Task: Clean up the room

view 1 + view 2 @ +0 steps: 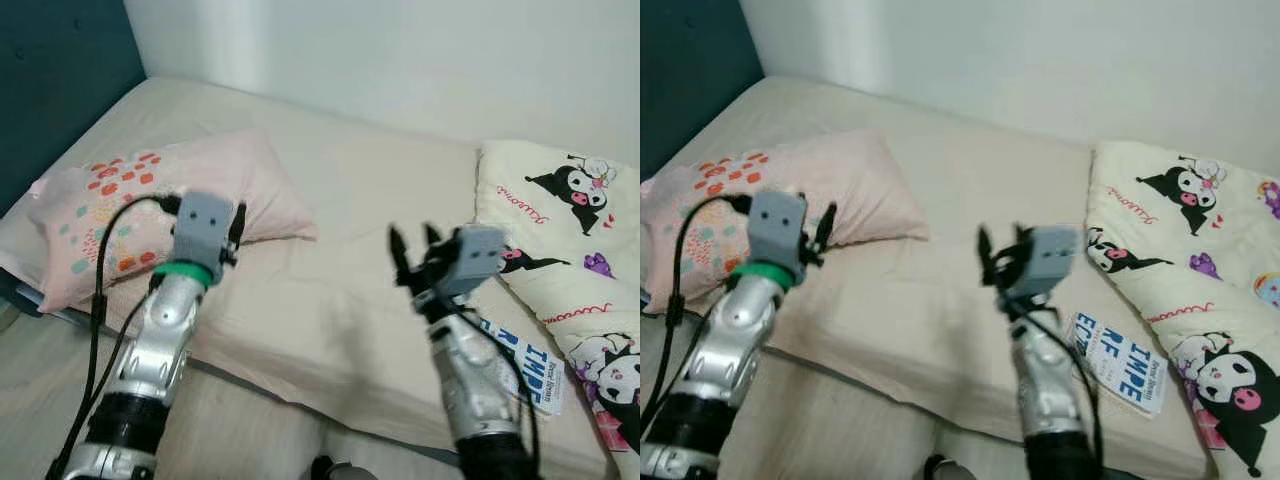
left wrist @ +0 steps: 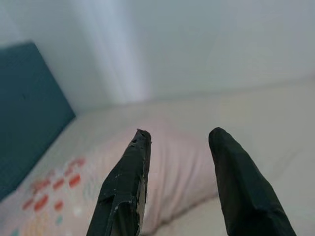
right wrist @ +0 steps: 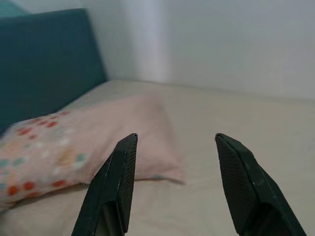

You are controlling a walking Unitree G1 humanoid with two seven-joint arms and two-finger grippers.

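Both grippers raised over the bed, fingers spread, empty. Left gripper aimed at the pillow just ahead; right gripper beside the book, likely staging pickups.

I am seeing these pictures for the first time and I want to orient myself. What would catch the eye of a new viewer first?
First come the two silver arms raised over the bed, the left end effector near the pink pillow and the right end effector above the bare sheet, both open and empty. Next is the cartoon-printed blanket on the robot's right, with a blue-lettered booklet lying by its edge.
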